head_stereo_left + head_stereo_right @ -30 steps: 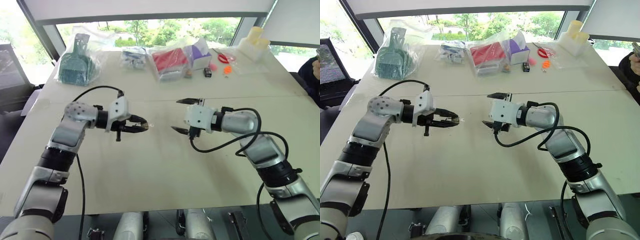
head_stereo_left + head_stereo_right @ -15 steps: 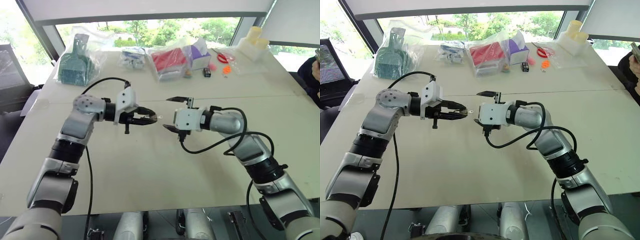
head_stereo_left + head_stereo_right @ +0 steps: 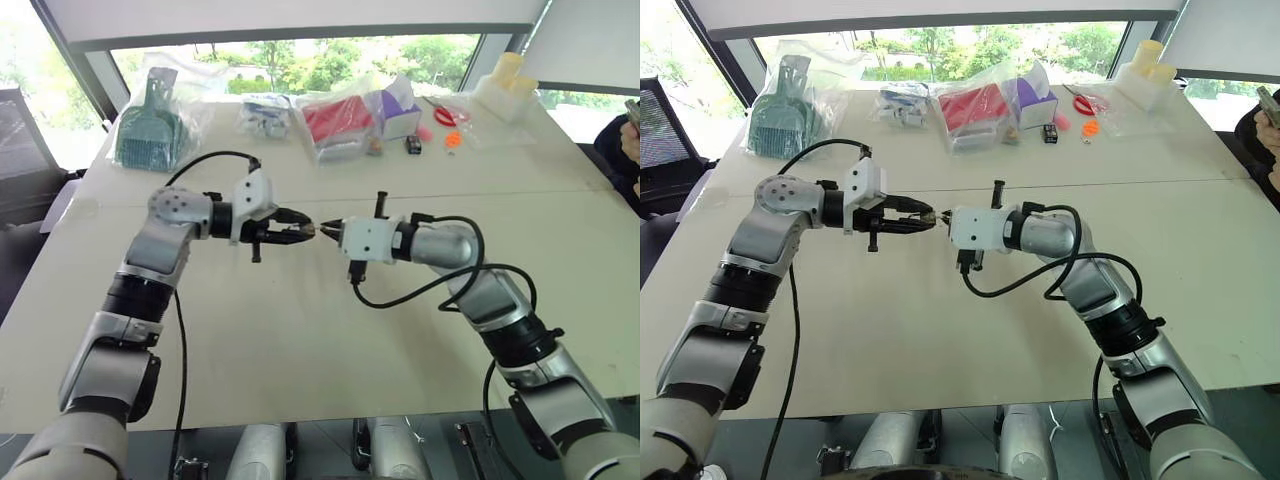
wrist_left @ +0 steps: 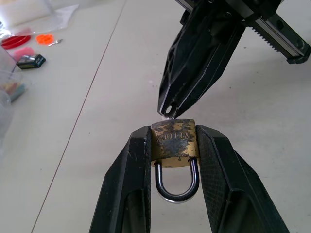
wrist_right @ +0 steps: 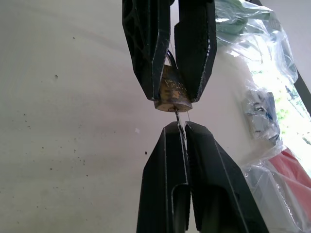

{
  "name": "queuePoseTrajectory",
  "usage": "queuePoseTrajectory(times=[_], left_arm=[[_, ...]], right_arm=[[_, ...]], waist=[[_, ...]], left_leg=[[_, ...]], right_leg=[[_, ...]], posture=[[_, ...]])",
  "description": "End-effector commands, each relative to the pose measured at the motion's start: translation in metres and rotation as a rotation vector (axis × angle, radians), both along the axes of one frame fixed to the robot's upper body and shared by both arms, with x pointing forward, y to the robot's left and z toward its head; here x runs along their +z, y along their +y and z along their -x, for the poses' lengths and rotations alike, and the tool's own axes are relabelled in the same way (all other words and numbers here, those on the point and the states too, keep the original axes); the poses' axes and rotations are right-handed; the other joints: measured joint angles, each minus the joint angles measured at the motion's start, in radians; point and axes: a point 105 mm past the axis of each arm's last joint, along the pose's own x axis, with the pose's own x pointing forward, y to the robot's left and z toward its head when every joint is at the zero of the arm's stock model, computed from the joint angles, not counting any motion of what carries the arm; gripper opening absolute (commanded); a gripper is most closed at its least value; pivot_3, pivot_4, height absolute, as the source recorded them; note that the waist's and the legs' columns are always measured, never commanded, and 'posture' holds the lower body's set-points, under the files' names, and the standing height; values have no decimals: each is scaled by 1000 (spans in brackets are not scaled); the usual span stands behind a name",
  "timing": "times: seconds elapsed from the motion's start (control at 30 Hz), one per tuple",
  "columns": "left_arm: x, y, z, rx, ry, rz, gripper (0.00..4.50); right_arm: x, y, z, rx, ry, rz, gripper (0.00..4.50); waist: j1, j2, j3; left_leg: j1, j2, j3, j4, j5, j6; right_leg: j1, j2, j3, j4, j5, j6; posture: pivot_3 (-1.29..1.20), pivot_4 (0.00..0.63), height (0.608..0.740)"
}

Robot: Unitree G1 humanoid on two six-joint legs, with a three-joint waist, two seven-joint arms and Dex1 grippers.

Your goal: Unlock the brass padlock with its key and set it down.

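Both arms have come closer together since a second ago, and the right gripper, which stood wide open then, has now snapped shut. It pinches the key, a thin silver sliver that sticks out from between its two black fingertips. The key's tip meets the bottom of the brass padlock, and it seems to be going into the keyhole, though the spot is too small to be sure. The left gripper is open only a little, and its two black fingers squeeze the padlock's sides. The padlock hangs in the air above the pale table, right between the two grippers. Its silver shackle loops back between the left fingers and looks closed. Its brass face is worn and spotty, with some letters stamped on it, but they are too rubbed to read. At the far side of the table lie clear bags with red and green things inside
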Motion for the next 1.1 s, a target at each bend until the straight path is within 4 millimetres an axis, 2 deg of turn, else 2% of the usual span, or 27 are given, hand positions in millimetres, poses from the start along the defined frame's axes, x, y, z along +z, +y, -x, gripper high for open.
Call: queuePoseTrajectory(times=[0.03, 0.2, 0.4, 0.5, 0.6, 0.73, 0.83, 0.93, 1.0, 1.07, 1.1], left_arm=[[9, -2, 0, -14, -75, -9, 764], [12, -5, -2, -30, -197, -60, 764], [16, -10, -10, -41, -421, -131, 764], [21, -12, -11, -52, -503, -135, 764], [18, -8, -14, -27, -451, -113, 764], [12, 1, -14, 16, -218, -19, 764], [10, 8, -15, 32, -160, -12, 764], [13, 9, -15, 36, -86, 21, 764], [12, 10, -14, 25, -50, 20, 764], [13, 10, -13, 17, -29, 19, 764], [13, 10, -12, 12, -20, 20, 764]], right_arm=[[20, 8, 3, 38, -62, -23, 20], [18, 9, 1, 49, 30, -33, 20], [8, 6, 1, 31, 306, -82, 20], [10, 6, -1, 20, 382, -113, 20], [21, 7, -5, 27, 247, -119, 20], [25, -1, -12, 12, -58, -11, 20], [16, -9, -9, 45, -159, 70, 960], [19, -11, -6, 69, -289, 106, 2472], [20, -10, -5, 88, -320, 105, 3578], [22, -8, -3, 107, -343, 100, 4450], [23, -7, -2, 118, -357, 99, 4450]], waist=[[0, 0, 0], [0, 0, 0], [2, 0, 0], [0, 0, 0], [0, 0, 0], [-3, 0, 0], [-3, 0, 0], [-4, 0, 0], [-6, 0, 0], [-7, 0, 0], [-7, 0, 0]], left_leg=[[0, 0, 0, 0, 0, 0], [0, 0, 0, 0, 0, 0], [0, 0, 0, 0, 0, 0], [0, 0, 0, 0, 0, 0], [0, 0, 0, 0, 0, 0], [0, 0, 0, 0, 0, 0], [0, 0, 0, 0, 0, 0], [0, 0, 1, 0, 0, 0], [0, 0, 1, 0, 0, 0], [0, 0, 1, 0, 0, -1], [0, 0, 1, 0, 0, -1]], right_leg=[[0, 0, 0, 0, 0, 0], [0, 0, 0, 0, 0, 0], [0, 0, 0, 0, 0, 0], [0, 0, 0, 0, 0, 0], [0, 0, 0, 0, 0, 0], [0, 0, 0, 0, 0, 0], [0, 0, 0, 0, 0, 1], [0, 0, 0, 0, 0, 1], [0, 0, 0, 0, 0, 1], [0, 0, 0, 0, 0, 1], [0, 0, 0, 0, 0, 1]], posture=[[0, 150, 740], [0, 150, 740], [0, 150, 740], [0, 150, 740], [0, 150, 740], [0, 150, 740], [0, 150, 740], [0, 150, 740], [0, 150, 740], [0, 150, 740], [0, 150, 740]])
